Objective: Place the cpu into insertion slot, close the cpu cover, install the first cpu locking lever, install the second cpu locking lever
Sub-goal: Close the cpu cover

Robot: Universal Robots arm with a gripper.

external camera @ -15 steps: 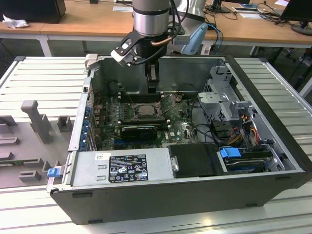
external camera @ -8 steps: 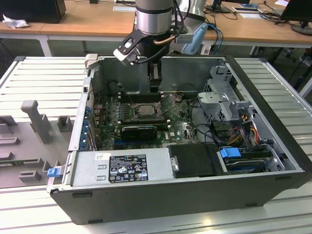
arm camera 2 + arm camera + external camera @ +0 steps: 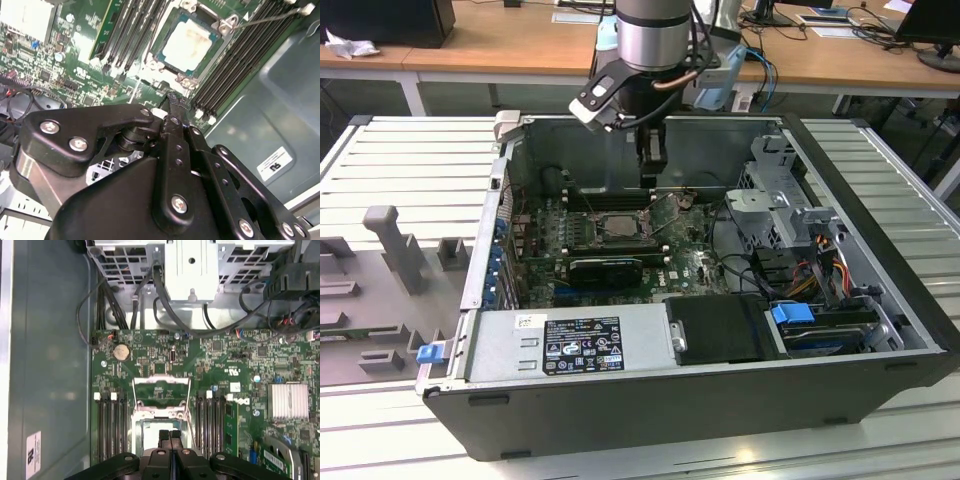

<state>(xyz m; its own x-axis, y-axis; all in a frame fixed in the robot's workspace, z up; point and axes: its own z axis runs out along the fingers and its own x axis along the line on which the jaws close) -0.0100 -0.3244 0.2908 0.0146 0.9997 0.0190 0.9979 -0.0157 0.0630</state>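
Observation:
The cpu (image 3: pixel 187 42) lies flat in the insertion slot (image 3: pixel 159 59), a pale square inside the dark socket on the green board. The socket (image 3: pixel 610 226) sits mid-board in the open computer case. The cpu cover (image 3: pixel 161 394) looks tilted up from the socket's far edge, with green board showing through its cut-out. A thin wire locking lever (image 3: pixel 270 19) sticks out over the memory slots. My gripper (image 3: pixel 170 436) hangs just above the socket with its black fingers pressed together and nothing held. Seen from outside, the gripper (image 3: pixel 652 165) is above the board, behind the socket.
Black memory slots (image 3: pixel 111 427) flank the socket on both sides. A drive cage (image 3: pixel 775 205) with cables stands at the exterior view's right. A grey power supply (image 3: pixel 570 345) fills the case's near side, and a black card (image 3: pixel 607 268) lies in front of the socket.

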